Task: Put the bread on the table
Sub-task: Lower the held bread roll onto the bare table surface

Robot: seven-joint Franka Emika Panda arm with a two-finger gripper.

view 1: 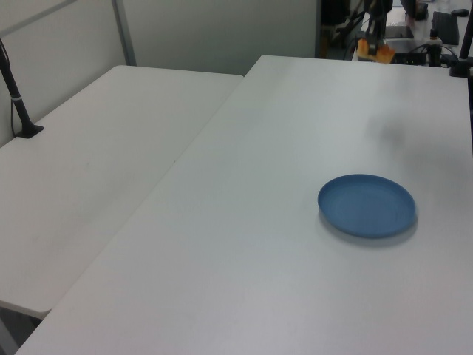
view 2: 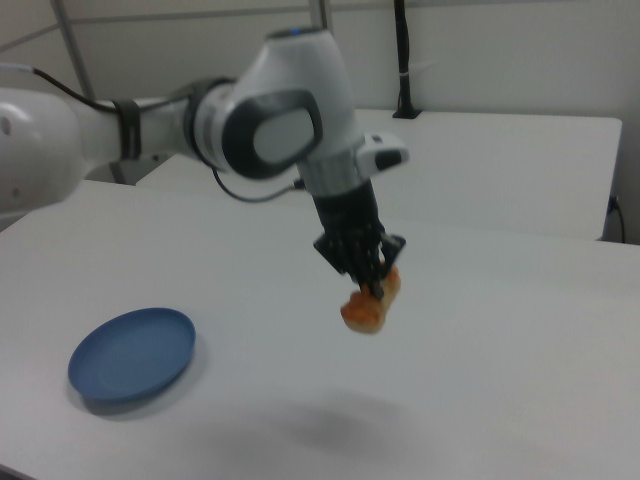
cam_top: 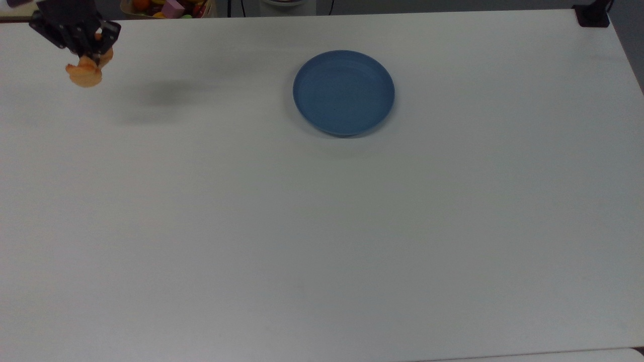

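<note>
The table (cam_top: 322,226) spreads white and bare around the blue plate (cam_top: 344,92), which sits well apart from the arm (view 2: 250,125). The gripper (view 2: 372,283) hangs above the table near the top view's upper left corner, clamped on the bread (view 2: 370,305), which dangles in the air, clear of the surface

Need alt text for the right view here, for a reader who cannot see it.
The white robot arm's gripper holds the bread in the air above the white table, its shadow on the surface below. An empty blue plate sits at the right view's lower left.
</note>
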